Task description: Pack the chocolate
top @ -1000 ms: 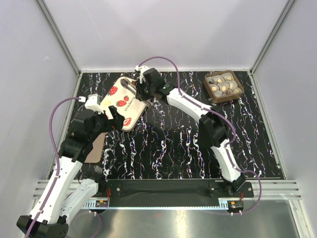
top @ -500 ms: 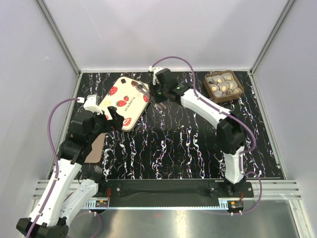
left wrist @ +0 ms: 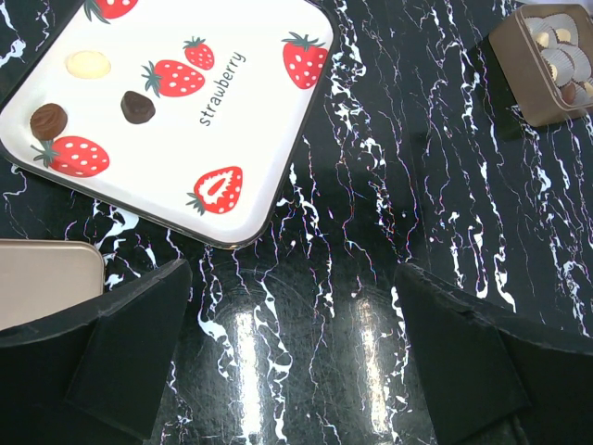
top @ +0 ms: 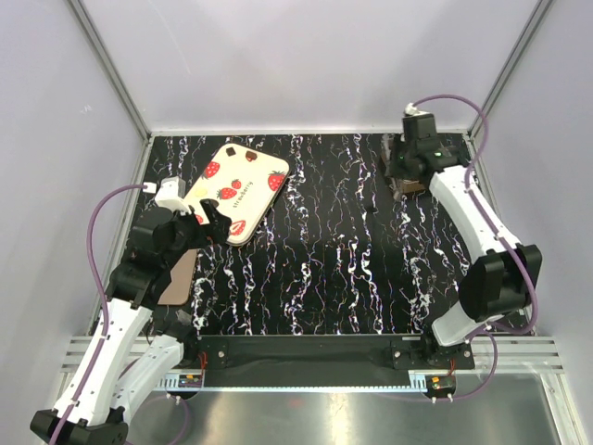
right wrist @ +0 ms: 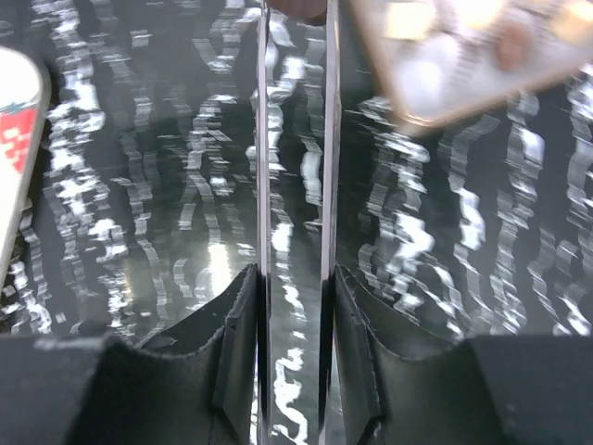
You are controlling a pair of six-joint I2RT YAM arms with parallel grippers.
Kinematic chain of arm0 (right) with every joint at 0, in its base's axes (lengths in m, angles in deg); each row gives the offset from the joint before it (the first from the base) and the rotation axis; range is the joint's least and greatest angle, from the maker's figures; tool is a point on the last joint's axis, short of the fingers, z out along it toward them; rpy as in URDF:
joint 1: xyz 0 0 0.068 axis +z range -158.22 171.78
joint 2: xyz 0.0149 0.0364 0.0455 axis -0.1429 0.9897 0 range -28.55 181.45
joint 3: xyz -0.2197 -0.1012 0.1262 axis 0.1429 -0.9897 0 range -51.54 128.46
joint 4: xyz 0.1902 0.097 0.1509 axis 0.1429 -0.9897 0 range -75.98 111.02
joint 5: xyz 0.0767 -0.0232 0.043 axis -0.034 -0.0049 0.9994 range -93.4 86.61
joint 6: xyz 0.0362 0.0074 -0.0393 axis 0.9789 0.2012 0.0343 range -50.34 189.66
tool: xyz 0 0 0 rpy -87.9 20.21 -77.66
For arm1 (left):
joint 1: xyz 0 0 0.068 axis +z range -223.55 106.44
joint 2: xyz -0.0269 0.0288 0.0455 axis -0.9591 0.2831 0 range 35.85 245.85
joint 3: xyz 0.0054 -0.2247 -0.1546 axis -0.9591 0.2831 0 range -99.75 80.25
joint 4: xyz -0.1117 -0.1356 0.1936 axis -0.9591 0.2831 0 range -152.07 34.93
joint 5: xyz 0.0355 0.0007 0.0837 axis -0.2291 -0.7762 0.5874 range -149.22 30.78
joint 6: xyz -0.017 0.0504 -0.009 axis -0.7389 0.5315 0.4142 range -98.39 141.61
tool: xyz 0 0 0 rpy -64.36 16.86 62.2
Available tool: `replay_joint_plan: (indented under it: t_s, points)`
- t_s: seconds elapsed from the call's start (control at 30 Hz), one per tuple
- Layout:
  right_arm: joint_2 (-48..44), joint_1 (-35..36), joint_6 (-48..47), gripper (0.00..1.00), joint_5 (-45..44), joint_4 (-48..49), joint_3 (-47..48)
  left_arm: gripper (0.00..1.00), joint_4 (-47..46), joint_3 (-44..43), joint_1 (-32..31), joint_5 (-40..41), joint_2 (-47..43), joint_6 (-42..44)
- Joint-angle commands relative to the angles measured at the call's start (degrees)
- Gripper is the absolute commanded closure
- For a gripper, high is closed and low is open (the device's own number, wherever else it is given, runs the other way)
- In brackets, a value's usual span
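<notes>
The brown tray of chocolate [left wrist: 547, 57] holds several pale and gold round pieces at the table's back right. In the top view my right gripper [top: 402, 170] is over it, and only a brown corner of the tray [top: 409, 186] shows. My right gripper [right wrist: 295, 278] is shut on thin metal tongs [right wrist: 263, 139]. A small brown piece [right wrist: 298, 7] shows at the tong tips beside the blurred tray [right wrist: 473, 46]. My left gripper [left wrist: 306, 352] is open and empty, well above the table just in front of the strawberry lid [left wrist: 185, 102].
The cream strawberry lid [top: 243, 188] lies at the back left; five small cream, brown and dark pieces show on it. A flat tan object [left wrist: 42, 271] lies left of my left gripper, partly under the left arm [top: 176, 278]. White walls and metal rails bound the black marbled table.
My right arm has swung from over the strawberry lid to the right, ending over the brown tray, which it now mostly hides. The left arm has stayed put.
</notes>
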Motion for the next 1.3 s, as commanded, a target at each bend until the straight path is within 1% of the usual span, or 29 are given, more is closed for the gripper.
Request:
replay_joint_plan:
  t_s: [0.0,0.1,0.2,0.33,0.53,0.83,1.27]
  points:
    - [-3.0,-4.5,1.1,0.69,-4.0,-4.9,-0.6,0.01,-2.0,0.1,-0.2,0.2,0.2,-0.2]
    - [-2.5,-8.9,1.2,0.69,-2.8,-6.7,-0.2,0.01,-2.0,0.2,-0.2,0.1,0.0,-0.3]
    - [-1.6,-11.0,1.1,0.68,-0.9,-8.3,0.4,0.01,-2.0,0.1,-0.2,0.1,0.2,-0.3]
    - [-0.9,-12.1,0.6,0.68,0.9,-9.6,0.3,0.01,-2.1,0.2,-0.2,0.1,0.3,-0.3]
    - [-1.2,-12.3,0.7,0.68,3.2,-9.3,-0.8,0.01,-2.2,0.1,-0.2,-0.2,0.5,-0.2]
    - [-0.2,-12.2,0.0,0.66,3.6,-8.5,-2.1,0.01,-2.2,0.1,-0.2,-0.2,0.7,-0.2]
    - [3.3,-12.3,-1.1,0.65,4.2,-7.2,-1.6,0.01,-2.1,0.0,-0.2,0.2,0.5,-0.2]
